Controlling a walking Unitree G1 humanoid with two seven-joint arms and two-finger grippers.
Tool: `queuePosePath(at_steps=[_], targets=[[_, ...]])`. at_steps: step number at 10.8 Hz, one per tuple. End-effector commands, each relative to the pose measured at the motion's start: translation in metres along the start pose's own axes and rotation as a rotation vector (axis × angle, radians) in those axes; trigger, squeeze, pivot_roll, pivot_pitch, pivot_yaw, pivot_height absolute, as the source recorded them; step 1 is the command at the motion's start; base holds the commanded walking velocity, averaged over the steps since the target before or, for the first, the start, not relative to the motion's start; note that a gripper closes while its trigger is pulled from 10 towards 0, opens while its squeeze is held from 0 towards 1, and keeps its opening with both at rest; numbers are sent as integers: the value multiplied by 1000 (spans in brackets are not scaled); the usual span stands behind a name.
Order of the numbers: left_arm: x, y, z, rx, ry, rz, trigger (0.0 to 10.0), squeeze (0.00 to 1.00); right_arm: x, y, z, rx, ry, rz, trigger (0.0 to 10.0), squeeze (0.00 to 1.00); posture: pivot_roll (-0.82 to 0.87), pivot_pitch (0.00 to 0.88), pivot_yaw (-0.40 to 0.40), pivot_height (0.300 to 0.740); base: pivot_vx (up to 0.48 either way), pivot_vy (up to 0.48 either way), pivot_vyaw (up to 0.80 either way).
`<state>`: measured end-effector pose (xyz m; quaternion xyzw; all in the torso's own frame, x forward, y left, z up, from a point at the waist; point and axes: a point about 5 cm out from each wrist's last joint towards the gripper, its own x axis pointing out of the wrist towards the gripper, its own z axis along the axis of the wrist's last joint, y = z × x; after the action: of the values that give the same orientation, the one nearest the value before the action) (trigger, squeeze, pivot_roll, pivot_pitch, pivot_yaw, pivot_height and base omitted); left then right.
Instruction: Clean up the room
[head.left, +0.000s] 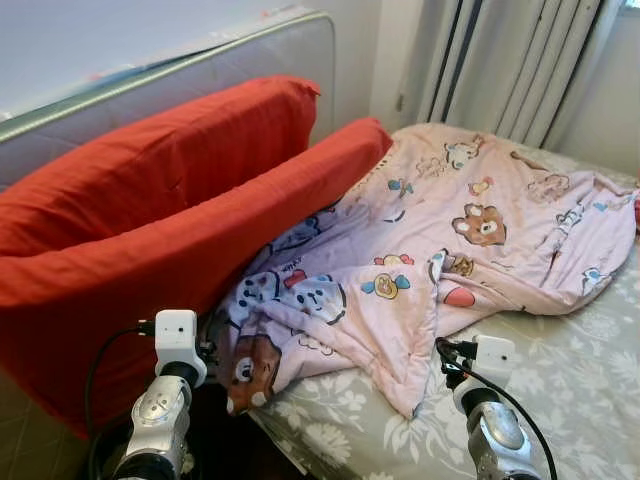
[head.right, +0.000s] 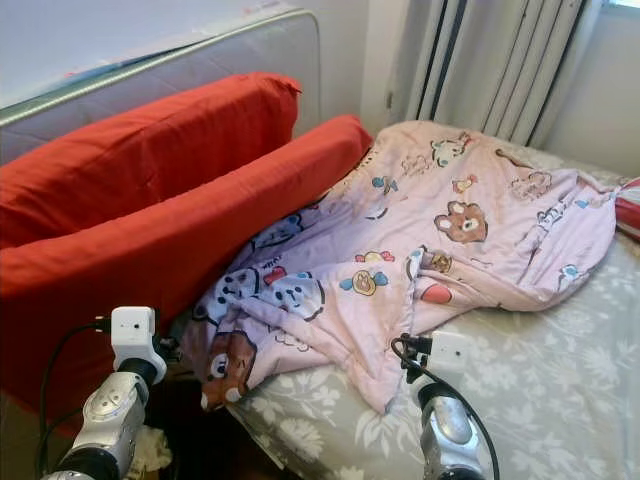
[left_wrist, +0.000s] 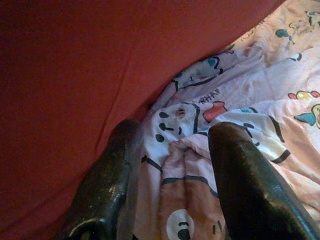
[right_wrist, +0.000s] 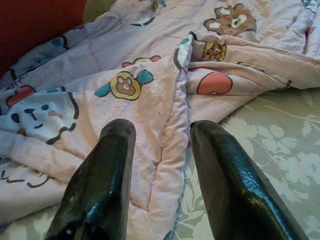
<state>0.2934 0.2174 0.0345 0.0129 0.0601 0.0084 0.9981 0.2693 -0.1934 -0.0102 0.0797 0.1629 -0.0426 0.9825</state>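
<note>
A pink quilt printed with cartoon bears lies crumpled across the bed, and one corner hangs over the near left edge. My left gripper is open, low at that corner, with quilt folds between its fingers and red fabric beside it. My right gripper is open too, just above the quilt's near hem where it meets the sheet. Both silver arms, left and right, reach up from the lower edge of the eye views.
Two long red cushions lean along the left of the bed against an upright grey mattress. Grey curtains hang behind. The grey floral sheet is bare at the near right. A dark gap runs beside the bed.
</note>
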Motion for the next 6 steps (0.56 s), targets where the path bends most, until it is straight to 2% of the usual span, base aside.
queuePosePath(at_steps=[1,3,4,6], targets=[[1,2,0,2,15,3,10000,0,-1,-1,-3,12,12,-9,10000,0,180,49,5,740,0,480,0],[1,1,0,4,14,1,10000,0,-1,-1,-3,12,12,-9,10000,0,182,52,3,740,0,480,0],[1,1,1,6,10,2,10000,0,-1,0,-2,10,12,-9,10000,0,186,53,1,740,0,277,0],[1,3,3,16,-2,6,10000,0,0,0,-2,7,16,-8,10000,0,195,52,-4,740,0,0,0]])
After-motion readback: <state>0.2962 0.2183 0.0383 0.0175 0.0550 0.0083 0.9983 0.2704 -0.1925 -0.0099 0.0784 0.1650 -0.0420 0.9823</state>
